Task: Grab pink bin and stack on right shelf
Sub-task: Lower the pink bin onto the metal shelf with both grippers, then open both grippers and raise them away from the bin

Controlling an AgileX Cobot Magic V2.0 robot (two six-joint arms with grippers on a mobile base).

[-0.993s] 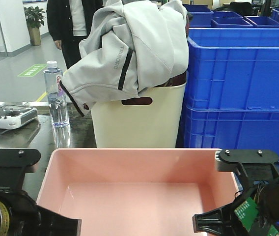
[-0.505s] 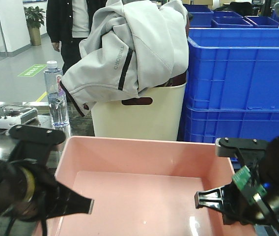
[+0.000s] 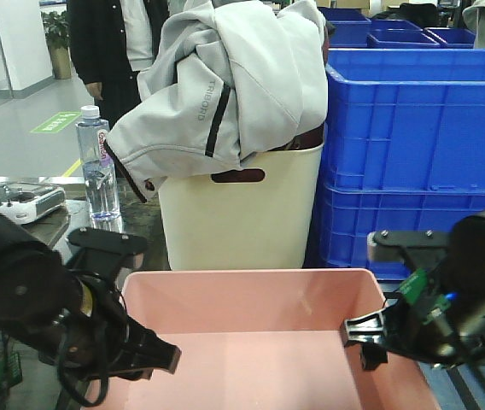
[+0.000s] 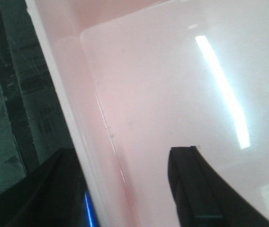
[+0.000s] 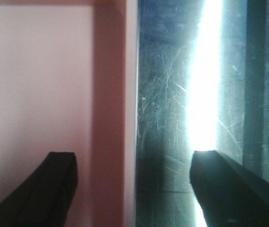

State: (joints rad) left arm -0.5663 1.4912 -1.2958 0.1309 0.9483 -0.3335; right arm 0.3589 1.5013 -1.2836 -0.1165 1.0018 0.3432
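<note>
Exterior front view: you are looking at the pink bin sitting low in the middle, right way up with its mouth facing up. You cannot tell its long axis, since its near end runs off the bottom edge; its far rim is lying straight across the view, left to right. It is showing as a pale pink tub with a rolled rim, smooth walls sloping inward and a bare, glossy floor.

Your left pincer is straddling the bin's left wall, one finger inside and one outside. The left wrist view is showing the fingers standing apart with the rim between them; you cannot tell whether they are pressing on it. Your right pincer is straddling the right wall the same way. In the right wrist view its fingers are standing wide apart, clear of the rim, with the scratched shiny shelf lying beside the bin.

Behind the bin a cream bin is standing under a grey jacket, just beside stacked blue crates. A water bottle is standing to the left, and a person is standing farther back.
</note>
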